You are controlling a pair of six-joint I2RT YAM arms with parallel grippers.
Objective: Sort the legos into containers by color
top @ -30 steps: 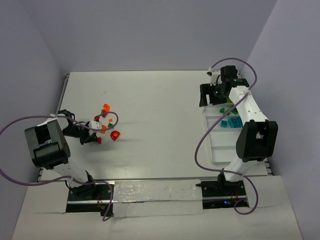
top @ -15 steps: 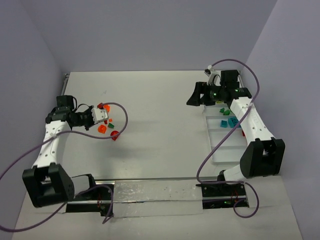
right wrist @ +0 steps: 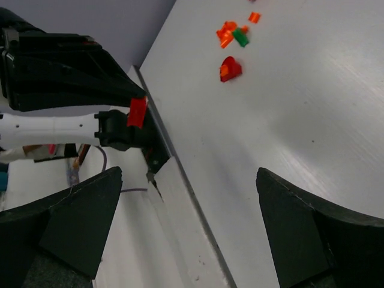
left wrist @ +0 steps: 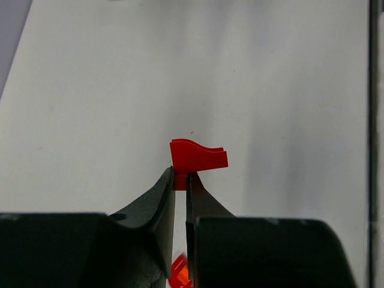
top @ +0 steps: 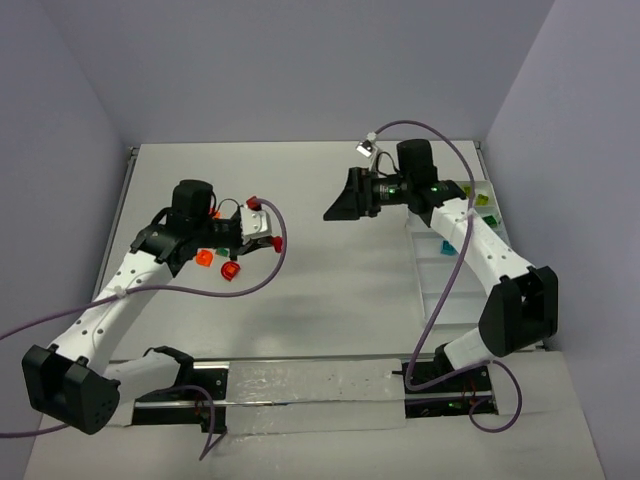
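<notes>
— So, the left gripper (left wrist: 180,179)?
— Pinching a red lego (left wrist: 198,156) above the table (left wrist: 90,90); other legos (top: 230,270) lie nearby on it.
— And the right gripper (right wrist: 189,240)?
— Spread wide over the table, just left of the white tray (top: 450,290).

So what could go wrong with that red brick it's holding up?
The left gripper pinches the red brick only by one corner, so it might slip out. The tray lies far across the table, and the open right gripper hangs between, so the two grippers might bump.
</notes>
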